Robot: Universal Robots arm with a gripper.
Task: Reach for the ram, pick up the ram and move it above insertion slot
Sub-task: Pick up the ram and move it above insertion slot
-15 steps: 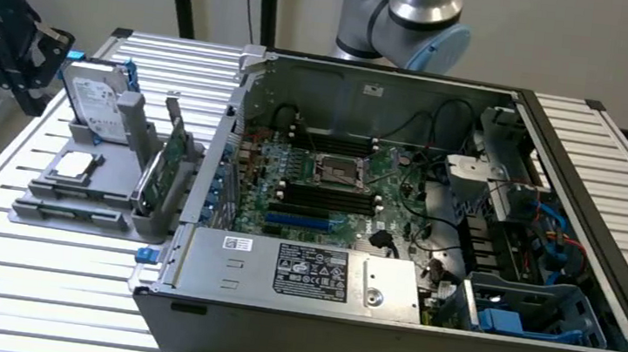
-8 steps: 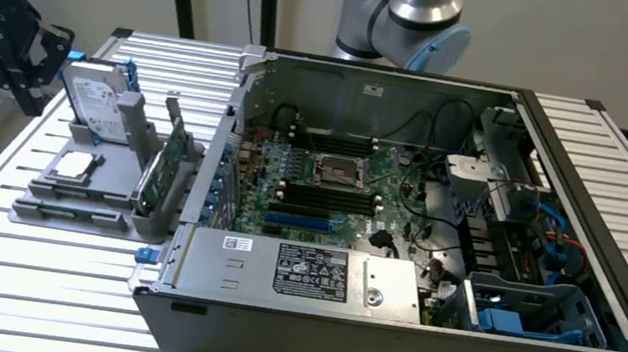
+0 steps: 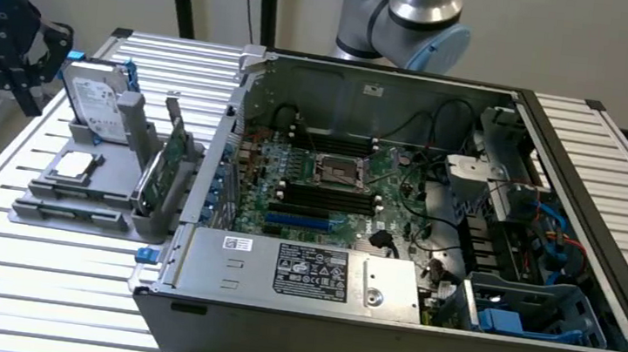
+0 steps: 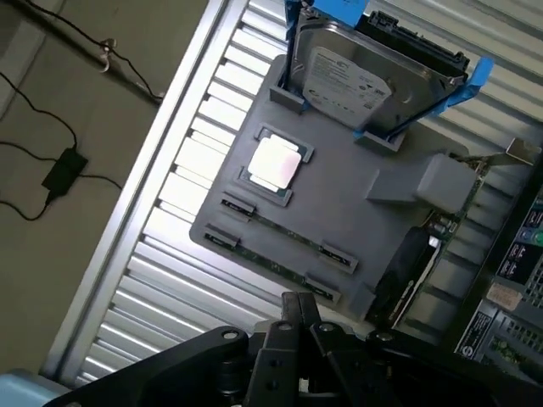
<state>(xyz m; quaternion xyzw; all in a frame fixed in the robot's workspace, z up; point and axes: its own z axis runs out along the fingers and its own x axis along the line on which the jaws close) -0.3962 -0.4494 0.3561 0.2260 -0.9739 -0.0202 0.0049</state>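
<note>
- Black end effector point(image 4: 299, 301), fingers pressed together, hovers above the grey plastic parts tray point(image 4: 356, 199) on the ribbed metal counter point(image 4: 170, 254).
- Long, thin green ram stick point(image 4: 288, 233) lies slotted in the tray just beside the silver square processor point(image 4: 273, 164). The fingers likely need spreading, squared across its length.

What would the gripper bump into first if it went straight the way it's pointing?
Probably the gray holder, near the edge where the ram sits. Depth is unclear, so the gripper might meet the slatted table beside it instead.
</note>
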